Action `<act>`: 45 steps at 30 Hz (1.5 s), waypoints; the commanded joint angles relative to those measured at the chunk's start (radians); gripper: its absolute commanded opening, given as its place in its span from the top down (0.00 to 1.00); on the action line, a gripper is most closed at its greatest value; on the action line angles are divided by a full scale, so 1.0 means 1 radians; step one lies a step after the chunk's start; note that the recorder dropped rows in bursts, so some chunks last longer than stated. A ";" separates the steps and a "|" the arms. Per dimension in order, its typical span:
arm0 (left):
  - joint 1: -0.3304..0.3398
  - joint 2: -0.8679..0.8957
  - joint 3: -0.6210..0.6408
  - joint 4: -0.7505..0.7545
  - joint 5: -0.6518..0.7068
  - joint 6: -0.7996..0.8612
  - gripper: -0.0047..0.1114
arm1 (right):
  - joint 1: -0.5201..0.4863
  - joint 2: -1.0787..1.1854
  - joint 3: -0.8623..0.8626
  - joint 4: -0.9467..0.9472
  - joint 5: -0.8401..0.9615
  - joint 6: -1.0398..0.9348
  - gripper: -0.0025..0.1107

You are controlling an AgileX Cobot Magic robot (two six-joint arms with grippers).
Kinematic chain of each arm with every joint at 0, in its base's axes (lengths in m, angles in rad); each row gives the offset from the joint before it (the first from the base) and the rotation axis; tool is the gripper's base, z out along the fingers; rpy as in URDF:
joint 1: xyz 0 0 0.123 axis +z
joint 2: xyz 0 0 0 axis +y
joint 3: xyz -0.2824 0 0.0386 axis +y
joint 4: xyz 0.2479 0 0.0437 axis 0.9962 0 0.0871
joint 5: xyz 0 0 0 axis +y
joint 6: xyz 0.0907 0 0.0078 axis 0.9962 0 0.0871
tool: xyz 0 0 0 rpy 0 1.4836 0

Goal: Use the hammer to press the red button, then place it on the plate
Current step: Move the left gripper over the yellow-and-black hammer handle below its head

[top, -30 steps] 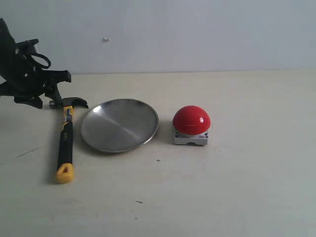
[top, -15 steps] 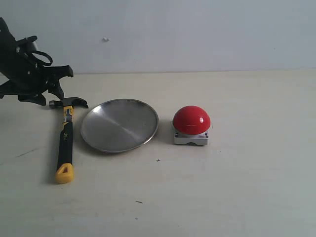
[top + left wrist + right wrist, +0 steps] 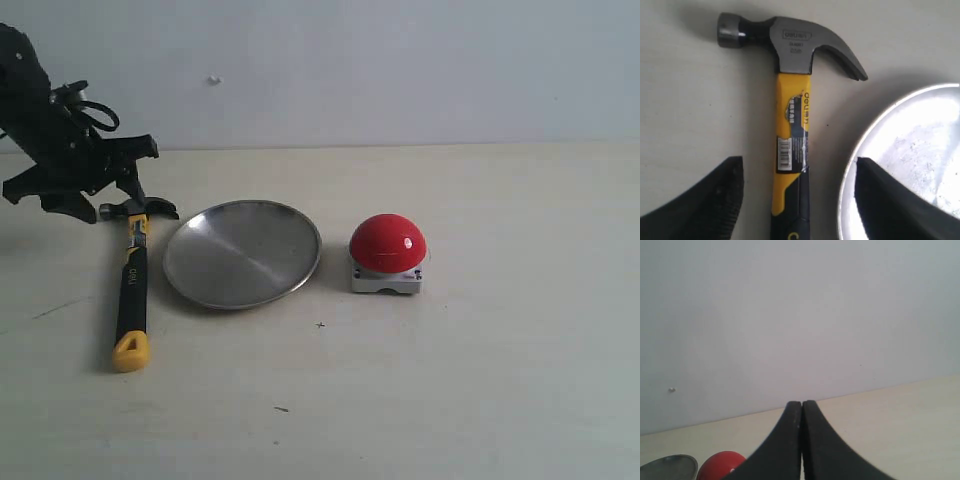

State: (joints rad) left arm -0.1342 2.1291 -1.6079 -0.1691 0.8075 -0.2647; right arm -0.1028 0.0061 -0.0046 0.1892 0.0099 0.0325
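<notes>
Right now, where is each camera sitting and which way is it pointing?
Exterior: off the arms, facing table and wall; left gripper shows over the hammer.
Left wrist: looks down between its open fingers at hammer and plate.
Right wrist: looks level at the wall past the shut right gripper.
All three share the plate.

Brand marks on the hammer
"deli" is stamped on its dark head and printed again along the yellow handle; the barcode label carries print too small to read.

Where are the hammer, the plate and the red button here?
Hammer [image 3: 131, 288]: exterior view, on the handle.
Plate [image 3: 242, 254]: exterior view, on its bare middle.
Red button [image 3: 388, 243]: exterior view, on the dome.
</notes>
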 commanded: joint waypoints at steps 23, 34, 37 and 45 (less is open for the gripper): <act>0.016 0.148 -0.224 0.084 0.194 -0.036 0.42 | 0.004 -0.006 0.005 -0.005 -0.015 -0.004 0.98; 0.016 0.148 -0.224 0.082 0.196 -0.036 0.42 | 0.004 -0.006 0.005 -0.004 -0.005 -0.004 0.98; 0.016 0.148 -0.224 0.082 0.209 -0.036 0.42 | 0.004 -0.006 0.005 -0.004 -0.005 -0.004 0.98; 0.016 0.148 -0.224 0.084 0.227 -0.036 0.42 | 0.004 -0.006 0.005 -0.005 -0.010 -0.004 0.98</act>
State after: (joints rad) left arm -0.1204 2.2766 -1.8247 -0.0860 1.0294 -0.2926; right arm -0.1028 0.0061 -0.0046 0.1892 0.0099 0.0325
